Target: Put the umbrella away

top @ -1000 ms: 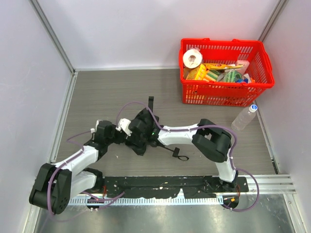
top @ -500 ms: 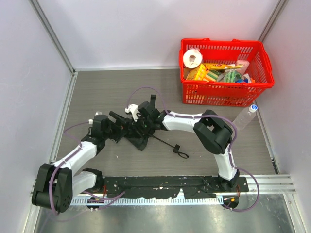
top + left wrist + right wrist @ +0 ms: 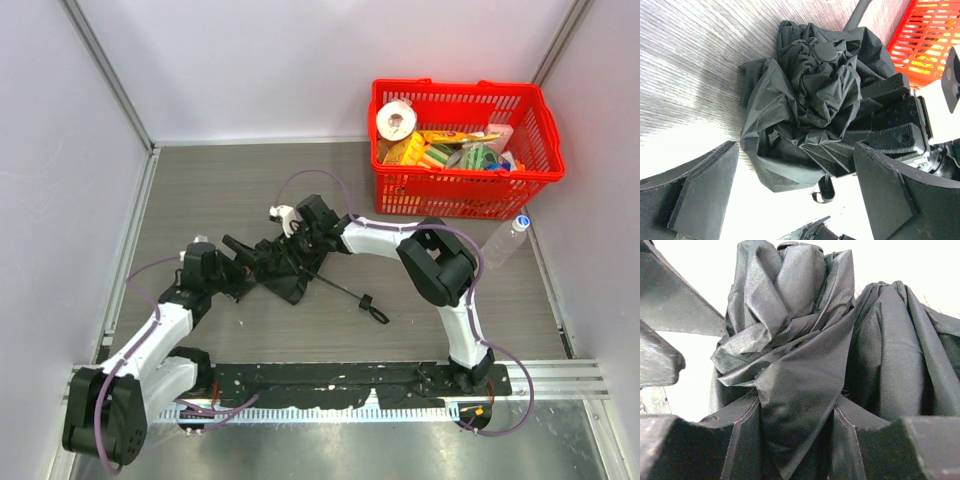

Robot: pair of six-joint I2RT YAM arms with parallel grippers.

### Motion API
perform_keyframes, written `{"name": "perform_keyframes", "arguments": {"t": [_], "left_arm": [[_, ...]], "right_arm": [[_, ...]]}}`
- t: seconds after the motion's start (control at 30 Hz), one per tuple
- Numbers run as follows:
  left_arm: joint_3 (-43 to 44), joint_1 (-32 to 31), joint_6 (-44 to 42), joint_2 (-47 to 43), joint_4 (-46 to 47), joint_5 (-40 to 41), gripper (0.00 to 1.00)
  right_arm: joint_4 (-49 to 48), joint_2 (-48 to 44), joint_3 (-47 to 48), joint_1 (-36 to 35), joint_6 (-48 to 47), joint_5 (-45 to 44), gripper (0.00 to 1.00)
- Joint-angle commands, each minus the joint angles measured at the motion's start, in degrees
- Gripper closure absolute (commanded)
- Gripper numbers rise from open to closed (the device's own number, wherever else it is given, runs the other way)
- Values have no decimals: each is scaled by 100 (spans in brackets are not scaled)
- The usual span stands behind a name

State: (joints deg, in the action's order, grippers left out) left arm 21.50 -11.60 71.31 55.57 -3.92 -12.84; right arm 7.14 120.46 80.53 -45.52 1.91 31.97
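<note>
Fabric of the umbrella (image 3: 283, 281), laid crumpled well left of the red basket (image 3: 465, 192), is pinched between the fingers of the right gripper (image 3: 290, 255), while the left gripper (image 3: 245, 265) is held wide apart just beside it, farther from the basket.

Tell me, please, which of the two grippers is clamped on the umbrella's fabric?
The right gripper: black fabric is pinched between its fingers, while the left gripper is open, the umbrella ahead of it.
</note>
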Motion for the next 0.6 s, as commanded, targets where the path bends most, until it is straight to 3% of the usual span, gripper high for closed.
{"name": "perform_keyframes", "arguments": {"t": [0.0, 0.1, 0.2, 0.4, 0.57], "left_arm": [[196, 17, -64, -319, -635, 141, 0], [171, 17, 102, -205, -663, 142, 0], [39, 8, 435, -12, 20, -25, 0], [285, -71, 629, 1156, 1304, -131, 0], [364, -185, 552, 1842, 1885, 273, 0]], "right_arm": [[1088, 557, -73, 69, 169, -129, 99], [1097, 548, -64, 87, 169, -112, 99], [1114, 540, -29, 87, 160, -24, 99], [1114, 566, 77, 87, 178, 178, 99], [1158, 566, 112, 78, 125, 284, 99]]}}
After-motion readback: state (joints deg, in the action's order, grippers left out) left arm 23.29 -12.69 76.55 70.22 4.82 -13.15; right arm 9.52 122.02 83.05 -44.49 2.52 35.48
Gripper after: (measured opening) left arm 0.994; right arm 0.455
